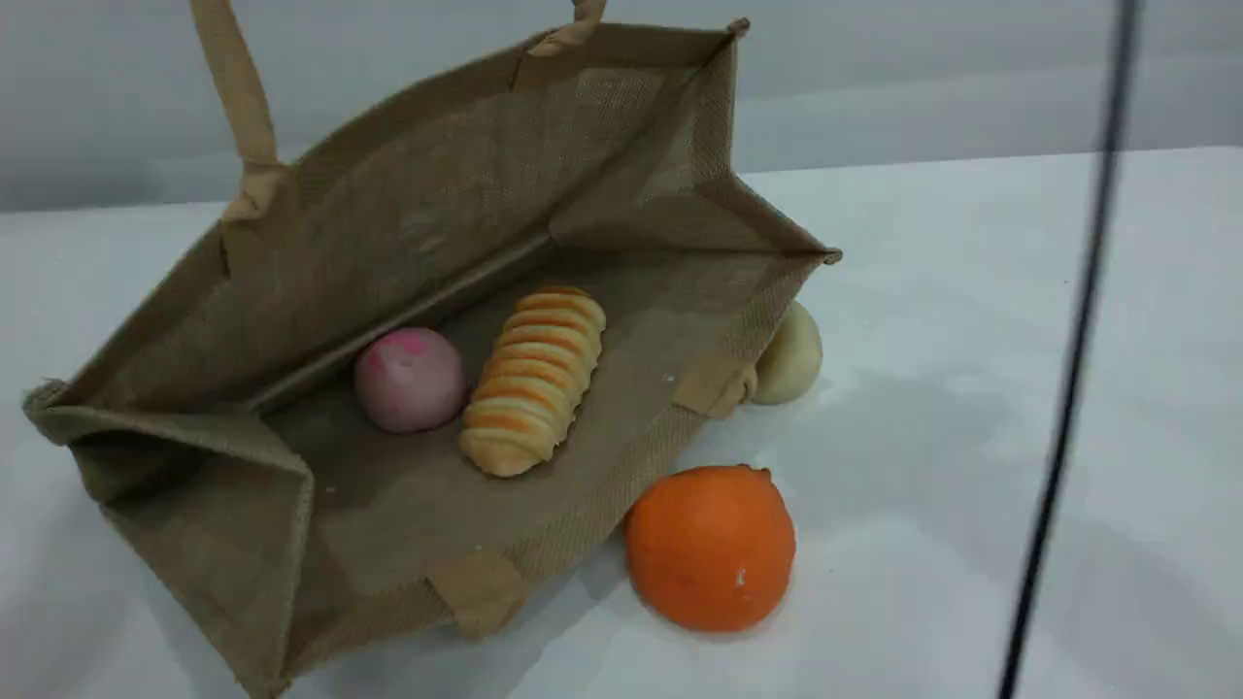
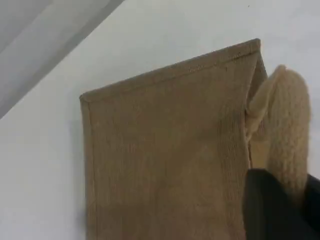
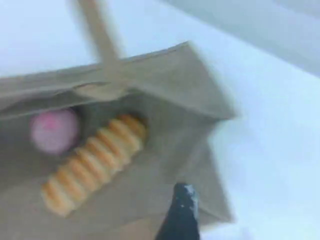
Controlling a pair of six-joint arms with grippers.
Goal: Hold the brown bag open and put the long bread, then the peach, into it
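Observation:
The brown bag (image 1: pixel 408 204) lies on its side with its mouth open toward the camera. One beige handle (image 1: pixel 233 87) is pulled up out of the top of the scene view. Inside on the lower wall, the long bread (image 1: pixel 532 381) lies next to the peach (image 1: pixel 409 379). In the left wrist view my left gripper (image 2: pixel 274 207) is shut on the handle (image 2: pixel 287 120), above the bag's outer side (image 2: pixel 165 155). The right wrist view looks down into the bag (image 3: pixel 195 90) at the long bread (image 3: pixel 92 165) and the peach (image 3: pixel 54 130). One fingertip of my right gripper (image 3: pixel 182 215) shows above them, touching nothing.
A bright orange fruit (image 1: pixel 711 547) rests on the white table just in front of the bag's lower rim. A pale yellowish ball (image 1: pixel 791 354) sits against the bag's right corner. A thin dark cable (image 1: pixel 1068 369) hangs across the right side.

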